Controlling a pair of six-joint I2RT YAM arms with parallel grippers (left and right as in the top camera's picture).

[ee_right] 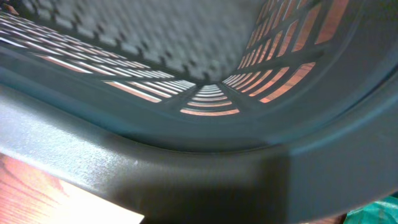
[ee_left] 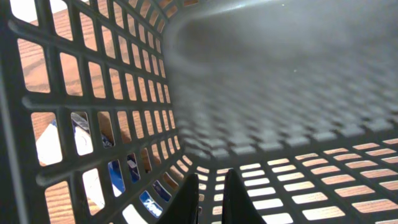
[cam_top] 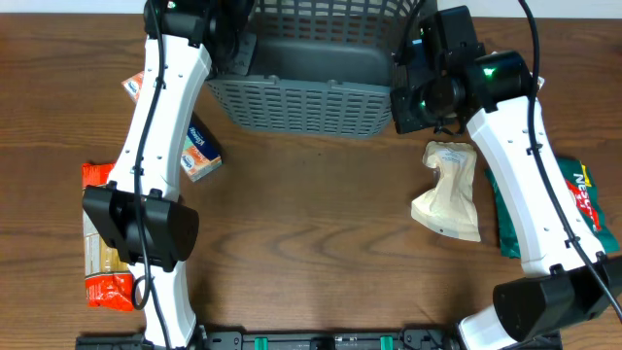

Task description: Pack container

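The container (cam_top: 301, 107), a large dark grey lattice basket, stands at the far middle of the table. My left gripper (cam_top: 238, 53) reaches into its left end. In the left wrist view the two dark fingers (ee_left: 214, 199) sit almost together, holding nothing, just above the basket's lattice wall (ee_left: 93, 124). My right gripper (cam_top: 413, 97) is at the basket's near right corner. In the right wrist view the thick rim (ee_right: 186, 168) fills the lower frame and hides the fingers.
A blue and white snack pack (cam_top: 199, 151) lies left of the basket, and a small orange pack (cam_top: 136, 87) lies beyond it. An orange pack lies at the far left. A beige bag (cam_top: 449, 190) and a green pack (cam_top: 583, 204) lie on the right.
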